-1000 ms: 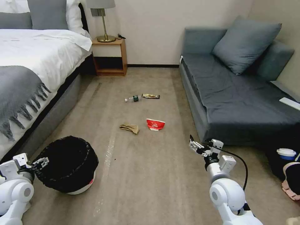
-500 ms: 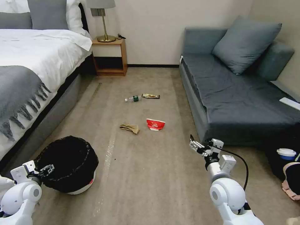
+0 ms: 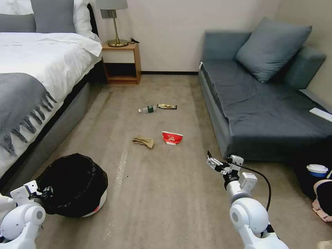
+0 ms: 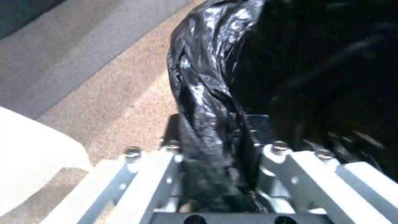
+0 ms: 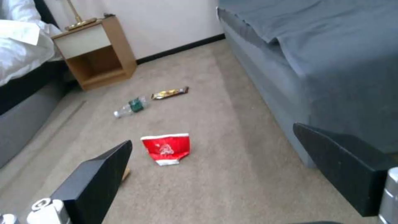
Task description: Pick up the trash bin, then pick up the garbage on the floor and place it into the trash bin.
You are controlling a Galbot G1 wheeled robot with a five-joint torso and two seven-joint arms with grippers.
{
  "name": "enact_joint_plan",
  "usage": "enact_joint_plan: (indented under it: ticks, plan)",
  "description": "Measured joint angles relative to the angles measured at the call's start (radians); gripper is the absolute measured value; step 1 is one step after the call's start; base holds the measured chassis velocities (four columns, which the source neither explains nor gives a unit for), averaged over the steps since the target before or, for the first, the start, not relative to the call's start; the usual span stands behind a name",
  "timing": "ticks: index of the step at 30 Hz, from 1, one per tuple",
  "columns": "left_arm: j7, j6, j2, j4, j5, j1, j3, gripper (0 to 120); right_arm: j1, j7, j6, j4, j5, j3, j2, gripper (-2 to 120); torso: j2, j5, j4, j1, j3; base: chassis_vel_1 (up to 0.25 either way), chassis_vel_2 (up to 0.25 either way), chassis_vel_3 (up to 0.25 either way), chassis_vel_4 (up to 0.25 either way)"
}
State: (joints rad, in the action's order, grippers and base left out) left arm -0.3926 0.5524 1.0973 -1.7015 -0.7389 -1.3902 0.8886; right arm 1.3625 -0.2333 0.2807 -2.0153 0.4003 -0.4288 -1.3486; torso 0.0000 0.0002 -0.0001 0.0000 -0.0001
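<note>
Litter on the carpet (image 3: 166, 193) numbered four pieces: one red-and-white packet (image 3: 172, 137), one crumpled brown paper (image 3: 143, 141) just beside it, one small bottle (image 3: 146, 109) and one snack wrapper (image 3: 166, 106) farther off, toward the nightstand (image 3: 121, 64). One trash bin (image 3: 72, 185), draped in a black bag (image 4: 207, 102), stood near the bed (image 3: 34, 79). Left gripper (image 4: 215, 161) sat low at the bin's near rim, clamped on the bag-covered rim. Right gripper (image 3: 211, 162) hovered spread wide beside the sofa (image 3: 263, 107), pointing toward the packet.

trash bin (image 3: 74, 185) near-left, beside bed (image 3: 38, 79); 4 garbage pieces (image 3: 157, 124) mid-floor; sofa (image 3: 263, 100) right
</note>
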Motion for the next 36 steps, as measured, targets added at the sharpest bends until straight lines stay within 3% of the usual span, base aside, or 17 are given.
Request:
enact_joint_plan:
  ticks: [5, 10, 14, 24, 36]
  plan:
    - [0.019, -0.036, 0.006, -0.021, 0.029, -0.013, 0.007, 6, 0.012, 0.001, 0.001, -0.004, 0.000, -0.001, -0.001, 100, 0.000, -0.0007, 0.0000, 0.000, 0.000, 0.000, 0.000, 0.000, 0.000]
    - [0.021, -0.062, 0.013, -0.055, 0.067, -0.023, 0.015, 6, 0.022, 0.010, -0.004, -0.008, 0.004, -0.008, 0.001, 100, 0.000, -0.0010, -0.0003, 0.000, 0.000, 0.000, 0.000, 0.000, 0.000]
    - [0.037, -0.115, 0.025, -0.093, 0.171, -0.035, 0.022, 4, 0.034, 0.026, -0.018, -0.017, 0.016, -0.012, 0.002, 100, 0.000, -0.0009, 0.0001, 0.000, 0.000, 0.000, 0.000, 0.000, 0.000]
    - [0.070, -0.183, 0.052, -0.189, 0.332, -0.073, 0.029, 3, 0.045, 0.040, -0.029, -0.023, 0.029, -0.013, 0.005, 100, 0.000, 0.0001, 0.0000, 0.000, 0.000, 0.000, 0.000, 0.000, 0.000]
    - [0.114, -0.214, 0.085, -0.211, 0.451, -0.102, 0.018, 3, 0.037, 0.046, -0.041, -0.003, 0.069, -0.008, 0.003, 100, 0.000, -0.0003, 0.0001, 0.000, 0.000, 0.000, 0.000, 0.000, 0.000]
